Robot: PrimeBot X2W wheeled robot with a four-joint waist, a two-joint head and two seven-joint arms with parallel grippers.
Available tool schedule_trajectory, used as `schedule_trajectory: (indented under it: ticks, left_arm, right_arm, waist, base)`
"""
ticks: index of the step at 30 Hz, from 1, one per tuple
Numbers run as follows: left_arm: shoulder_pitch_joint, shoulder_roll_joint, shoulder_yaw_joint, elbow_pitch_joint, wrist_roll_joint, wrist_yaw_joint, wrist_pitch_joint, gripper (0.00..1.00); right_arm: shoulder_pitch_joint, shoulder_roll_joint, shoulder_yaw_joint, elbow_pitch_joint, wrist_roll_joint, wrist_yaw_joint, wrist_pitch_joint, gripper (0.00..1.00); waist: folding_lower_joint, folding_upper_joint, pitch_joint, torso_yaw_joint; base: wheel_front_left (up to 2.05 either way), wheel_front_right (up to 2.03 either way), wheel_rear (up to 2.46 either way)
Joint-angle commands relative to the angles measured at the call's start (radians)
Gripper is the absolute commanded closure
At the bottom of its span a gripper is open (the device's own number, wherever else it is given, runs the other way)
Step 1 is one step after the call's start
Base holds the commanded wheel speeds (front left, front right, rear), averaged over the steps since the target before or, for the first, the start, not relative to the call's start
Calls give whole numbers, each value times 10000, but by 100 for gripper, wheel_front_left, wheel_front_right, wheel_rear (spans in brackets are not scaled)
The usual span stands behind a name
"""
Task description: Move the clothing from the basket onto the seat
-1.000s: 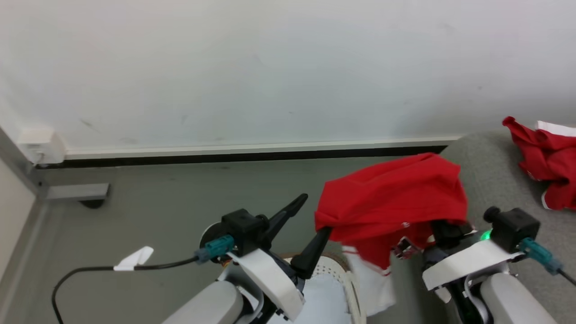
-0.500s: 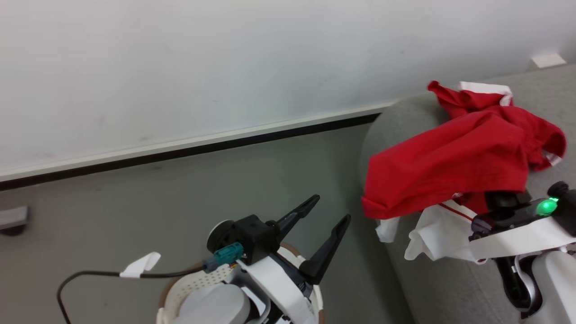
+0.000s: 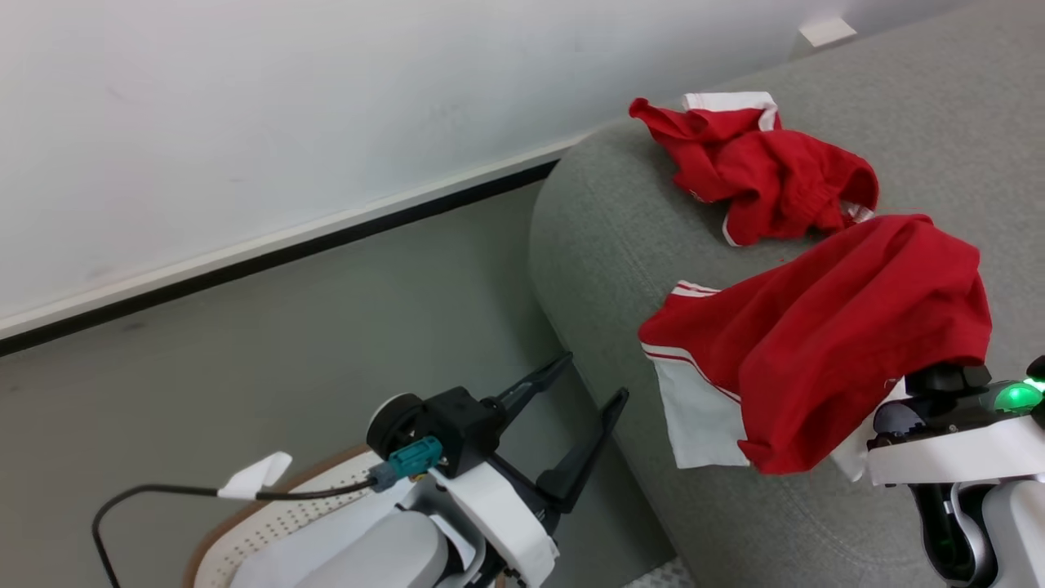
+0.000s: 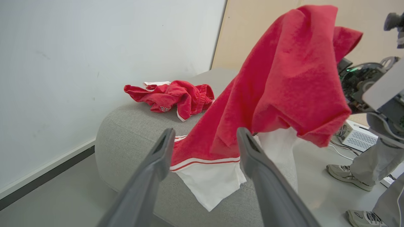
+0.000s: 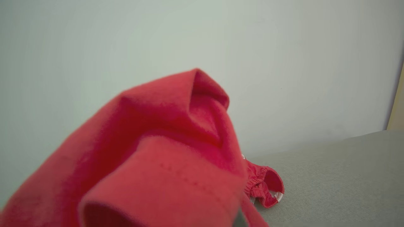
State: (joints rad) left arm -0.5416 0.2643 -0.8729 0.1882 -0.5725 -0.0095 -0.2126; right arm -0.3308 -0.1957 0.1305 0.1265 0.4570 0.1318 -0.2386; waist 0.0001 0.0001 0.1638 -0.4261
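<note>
While clothing (image 3: 759, 171) drapes the seat (image 3: 620, 245), basket (image 3: 277, 523) low left — inside hidden.

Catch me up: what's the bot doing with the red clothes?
The right gripper is shut on a red garment with white trim, which drapes over it and hangs above the near edge of the grey sofa. A second red garment already lies crumpled further back on the sofa. The left gripper is open and empty, held out past the basket, above the floor by the sofa's edge.
</note>
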Motion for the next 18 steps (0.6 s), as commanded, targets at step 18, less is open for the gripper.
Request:
schedule_trajectory:
  ticks: [18]
  left_arm:
    - [-755,340,1,-233,361,112,363,0]
  right_arm:
    - [-2651,-603,-901,-365,-231,-22,1143,100]
  waist:
    - [-1,-1,1510,263]
  base:
    - [0,0,0]
